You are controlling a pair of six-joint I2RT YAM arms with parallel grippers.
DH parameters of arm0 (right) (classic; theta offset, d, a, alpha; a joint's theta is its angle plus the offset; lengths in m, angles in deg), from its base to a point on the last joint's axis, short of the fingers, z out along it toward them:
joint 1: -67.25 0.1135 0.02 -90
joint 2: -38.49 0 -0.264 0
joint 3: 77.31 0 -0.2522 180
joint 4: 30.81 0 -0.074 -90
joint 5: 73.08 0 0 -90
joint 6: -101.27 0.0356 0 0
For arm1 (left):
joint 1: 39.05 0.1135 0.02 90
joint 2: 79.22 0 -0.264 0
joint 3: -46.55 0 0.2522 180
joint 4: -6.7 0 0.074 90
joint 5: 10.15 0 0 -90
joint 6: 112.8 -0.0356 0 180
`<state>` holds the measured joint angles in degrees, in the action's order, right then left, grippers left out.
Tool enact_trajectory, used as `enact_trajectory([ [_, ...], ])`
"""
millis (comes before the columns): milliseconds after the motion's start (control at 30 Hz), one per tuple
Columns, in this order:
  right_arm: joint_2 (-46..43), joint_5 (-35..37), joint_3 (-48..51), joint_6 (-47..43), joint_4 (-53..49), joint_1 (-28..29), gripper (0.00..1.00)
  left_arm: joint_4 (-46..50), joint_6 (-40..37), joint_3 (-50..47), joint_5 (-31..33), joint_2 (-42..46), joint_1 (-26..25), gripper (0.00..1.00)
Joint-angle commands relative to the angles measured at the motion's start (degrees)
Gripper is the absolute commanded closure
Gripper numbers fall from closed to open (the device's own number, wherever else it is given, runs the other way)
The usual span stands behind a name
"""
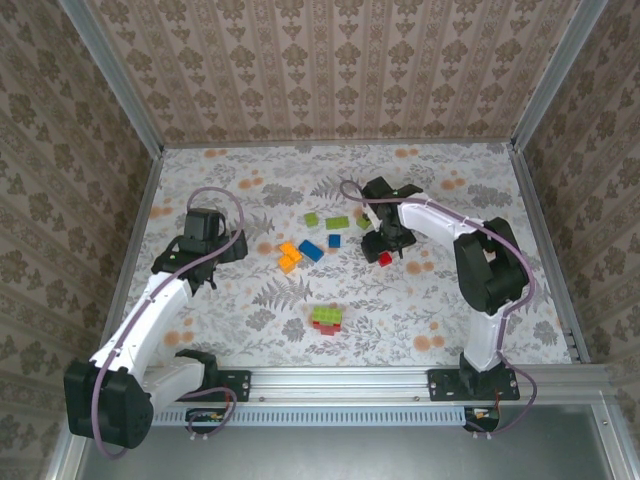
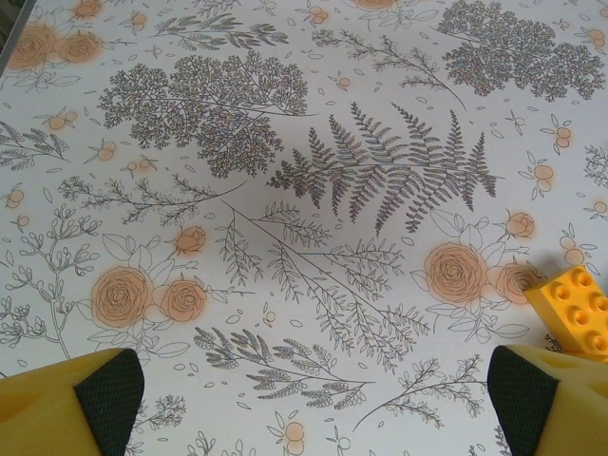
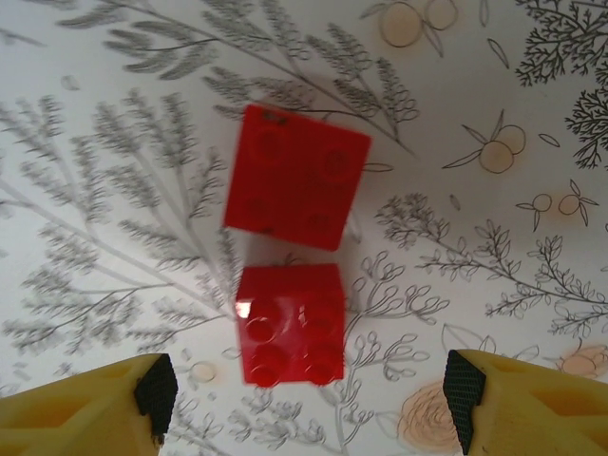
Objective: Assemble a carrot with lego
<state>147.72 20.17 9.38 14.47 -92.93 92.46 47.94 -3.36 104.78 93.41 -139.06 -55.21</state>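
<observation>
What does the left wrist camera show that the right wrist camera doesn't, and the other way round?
Left wrist camera: an orange-yellow studded plastic brick at the right edge, close to the open left gripper.
Right wrist camera: a red square studded plastic brick lying ahead of the open right gripper, and a blurred red brick just beyond it.
Shared: the white flower-printed table cover, and yellow fingers with dark pads in the bottom corners, wide apart and gripping nothing.
</observation>
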Motion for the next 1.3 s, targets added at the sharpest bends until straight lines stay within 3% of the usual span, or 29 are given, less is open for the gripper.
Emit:
enact_trajectory([
  [0, 1.04, -2.81, -0.94, -0.89, 0.78, -0.32, 0.23, 0.29, -0.81, 1.23, 0.69, 0.46, -0.4, 0.03],
  [400, 4.23, -6.3, -1.74, -1.16, 0.03, -1.29, 0.29, 0.3, -0.79, 1.4, 0.64, 0.49, -0.45, 0.03],
  [667, 4.76, -7.29, -1.35, -0.94, 0.08, -2.15, 0.43, 0.39, -0.75, 1.41, 0.63, 0.51, -0.45, 0.03],
  [1000, 5.77, -7.55, -1.21, -1.0, -0.07, -2.29, 0.47, 0.32, -0.9, 1.22, 0.24, 0.85, -0.48, 0.04],
  [1167, 5.87, -7.46, -1.18, -0.87, -0.16, -2.49, 0.57, -1.01, -1.73, 0.6, -3.27, 1.49, -0.53, 0.03],
  [1267, 5.53, -7.65, -0.88, -0.49, -0.15, -2.62, 0.61, -4.57, -2.93, -1.1, -10.85, 4.06, -0.62, 0.03],
])
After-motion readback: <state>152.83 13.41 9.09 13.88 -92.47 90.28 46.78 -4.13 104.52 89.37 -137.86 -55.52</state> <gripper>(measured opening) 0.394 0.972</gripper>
